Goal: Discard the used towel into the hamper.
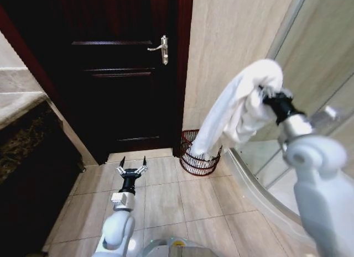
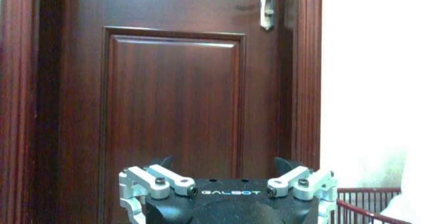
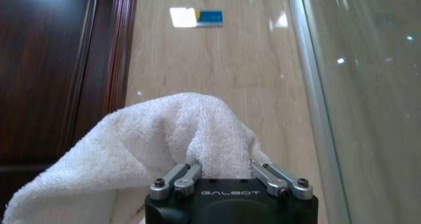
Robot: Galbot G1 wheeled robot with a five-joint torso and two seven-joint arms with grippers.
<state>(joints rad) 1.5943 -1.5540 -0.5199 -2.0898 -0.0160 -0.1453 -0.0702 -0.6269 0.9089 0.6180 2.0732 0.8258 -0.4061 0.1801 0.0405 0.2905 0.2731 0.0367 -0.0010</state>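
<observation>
Head view: our right gripper [image 1: 264, 94], raised, clamps the towel [image 1: 238, 110], which hangs above the hamper [image 1: 199, 153] by the door [image 1: 119, 63]; our left gripper [image 1: 131, 163] hovers low, fingers apart. Left wrist view: hamper rim [image 2: 368, 206] beside door. Right wrist view: fingers [image 3: 181, 177] pinch towel.

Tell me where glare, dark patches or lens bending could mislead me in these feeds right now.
Head view: strong wide-angle bending, the door and wall edges lean; the counter side at the left is nearly black. Right wrist view: bright reflections on the tiled wall and specks on the shower glass, with the towel close against the right claw. Left wrist view: the wall beside the door is washed out white.
</observation>
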